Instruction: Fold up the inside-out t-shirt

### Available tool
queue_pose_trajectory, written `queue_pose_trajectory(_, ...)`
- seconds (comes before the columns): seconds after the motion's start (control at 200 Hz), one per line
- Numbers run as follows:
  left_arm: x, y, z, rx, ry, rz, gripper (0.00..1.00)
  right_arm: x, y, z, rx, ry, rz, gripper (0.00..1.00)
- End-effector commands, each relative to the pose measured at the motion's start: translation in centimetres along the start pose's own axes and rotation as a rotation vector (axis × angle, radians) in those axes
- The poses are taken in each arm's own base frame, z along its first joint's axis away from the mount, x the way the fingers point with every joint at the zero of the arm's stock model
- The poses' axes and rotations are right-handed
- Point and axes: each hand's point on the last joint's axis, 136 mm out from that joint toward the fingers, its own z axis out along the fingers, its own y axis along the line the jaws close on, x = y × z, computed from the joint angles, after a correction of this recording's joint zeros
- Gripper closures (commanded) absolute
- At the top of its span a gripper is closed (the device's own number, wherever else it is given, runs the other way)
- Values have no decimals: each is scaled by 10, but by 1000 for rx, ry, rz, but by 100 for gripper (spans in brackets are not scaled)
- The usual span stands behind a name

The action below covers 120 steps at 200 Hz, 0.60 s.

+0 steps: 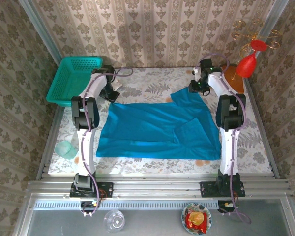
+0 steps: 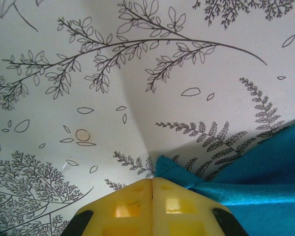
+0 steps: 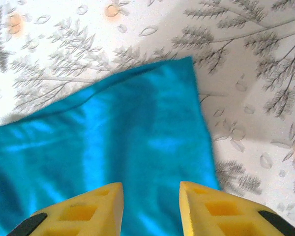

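First, at the far left of the top view, I log one teal mesh basket (image 1: 76, 78) at the table's back-left corner, and a pale green cup (image 1: 66, 149) nearer me, just inside the table's left edge.

Item: left gripper (image 1: 112, 94), low over the fern-printed table (image 1: 142, 83), just beside the basket and at the shirt's back-left corner. On my left wrist feed its yellow fingers (image 2: 128, 209) are pressed together with no gap. A corner of the blue cloth lies against the tip of the right-hand finger; I cannot tell whether any cloth is nipped between them.

Item: clear glass (image 1: 114, 220), on the grey ledge in front of the arm bases.

Item: inside-out t-shirt (image 1: 152, 130), bright blue, spread flat across the middle of the table between the two arms. A folded flap lies on its right half, and one part reaches toward the back right.

Item: bowl of red contents (image 1: 196, 218), on the same grey ledge.

Item: right gripper (image 1: 197, 87), at the back right, over that projecting part. On my right wrist feed its fingers (image 3: 83, 211) stand apart above the cloth, which lies flat under the gap, its square corner pointing away onto bare table.

Item: red stemmed glass (image 1: 248, 61), far right, tilted.
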Motion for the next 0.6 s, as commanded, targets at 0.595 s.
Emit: queue_pose_trajectory(0.595, -1, -14, -18, 155, -70, -94, 100, -35, -3, 47, -48, -32, -17, 75)
